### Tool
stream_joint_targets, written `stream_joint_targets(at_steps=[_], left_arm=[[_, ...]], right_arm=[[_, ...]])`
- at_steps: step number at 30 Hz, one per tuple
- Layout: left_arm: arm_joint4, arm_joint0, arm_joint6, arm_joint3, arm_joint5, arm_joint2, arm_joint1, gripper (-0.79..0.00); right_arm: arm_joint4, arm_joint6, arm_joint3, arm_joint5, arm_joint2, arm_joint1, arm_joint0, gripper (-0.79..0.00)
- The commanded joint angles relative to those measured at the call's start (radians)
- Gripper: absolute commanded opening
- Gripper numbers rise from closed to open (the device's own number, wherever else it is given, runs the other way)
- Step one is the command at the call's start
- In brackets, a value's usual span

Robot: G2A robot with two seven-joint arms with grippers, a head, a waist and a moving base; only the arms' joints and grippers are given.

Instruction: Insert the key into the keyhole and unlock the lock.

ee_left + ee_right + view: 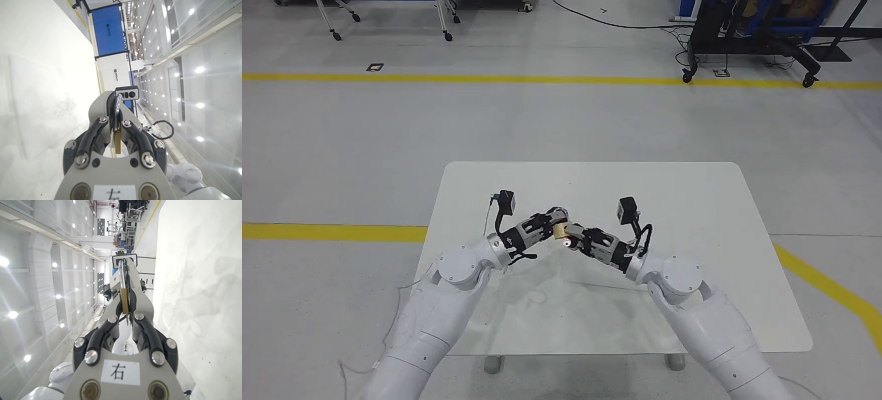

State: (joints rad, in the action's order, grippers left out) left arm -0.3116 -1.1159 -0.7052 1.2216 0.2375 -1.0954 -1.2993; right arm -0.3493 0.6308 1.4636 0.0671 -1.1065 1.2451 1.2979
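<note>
The lock is clamped in the closed left pincer. The key, pinched by the right pincer at three o'clock, seems inserted; turning remains.

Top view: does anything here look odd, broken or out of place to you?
Nothing looks damaged or spilled. The brass lock is held above the white table between the left gripper and right gripper; a few dark specks dot the tabletop.
</note>
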Motion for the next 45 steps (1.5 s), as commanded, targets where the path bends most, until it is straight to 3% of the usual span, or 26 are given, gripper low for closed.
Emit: stream_joint_targets(at_steps=[1,4,5,6,7,20,25,31,37,40,42,44,45], left_arm=[[0.000,0.001,0.002,-0.001,-0.003,0.000,0.000,-0.785],[-0.007,0.002,-0.002,-0.004,-0.015,0.001,0.000,-0.785],[-0.011,0.003,-0.006,-0.006,-0.022,0.001,-0.001,-0.634],[-0.013,0.005,-0.011,-0.008,-0.032,0.002,0.000,-0.342],[-0.013,0.007,-0.016,-0.009,-0.038,0.003,0.000,0.000],[-0.040,0.014,-0.033,-0.017,-0.046,0.002,-0.002,0.000],[-0.045,0.016,-0.030,-0.017,-0.047,-0.001,-0.002,0.000],[-0.055,0.018,-0.029,-0.017,-0.044,-0.011,0.000,0.000],[-0.053,0.019,-0.028,-0.018,-0.041,-0.011,0.000,0.000],[-0.053,0.019,-0.028,-0.018,-0.041,-0.011,0.000,0.000],[-0.053,0.019,-0.028,-0.018,-0.041,-0.011,0.000,0.000],[-0.053,0.019,-0.028,-0.018,-0.041,-0.011,0.000,0.000],[-0.053,0.019,-0.028,-0.018,-0.041,-0.011,0.000,0.000]], right_arm=[[-0.011,0.015,-0.005,0.003,-0.003,0.000,-0.001,-0.785],[-0.026,0.033,-0.010,0.007,-0.008,-0.001,-0.002,-0.785],[-0.029,0.036,-0.012,0.007,-0.010,-0.002,-0.002,-0.785],[-0.031,0.038,-0.012,0.008,-0.013,-0.002,-0.002,-0.785],[-0.032,0.041,-0.012,0.011,-0.015,-0.003,-0.001,-0.785],[-0.048,0.061,-0.021,0.023,-0.043,-0.009,0.010,-0.785],[-0.023,0.054,-0.025,0.024,-0.115,-0.026,0.045,-0.785],[0.102,0.062,0.032,-0.123,-0.230,-0.063,0.130,-0.785],[0.186,0.034,0.062,-0.306,-0.237,-0.074,0.144,-0.785],[0.211,-0.013,0.049,-0.384,-0.199,-0.068,0.120,-0.745],[0.218,-0.033,0.031,-0.420,-0.178,-0.064,0.104,-0.665],[0.229,-0.042,0.016,-0.452,-0.160,-0.062,0.094,-0.551],[0.232,-0.045,0.015,-0.463,-0.154,-0.062,0.092,-0.453]])
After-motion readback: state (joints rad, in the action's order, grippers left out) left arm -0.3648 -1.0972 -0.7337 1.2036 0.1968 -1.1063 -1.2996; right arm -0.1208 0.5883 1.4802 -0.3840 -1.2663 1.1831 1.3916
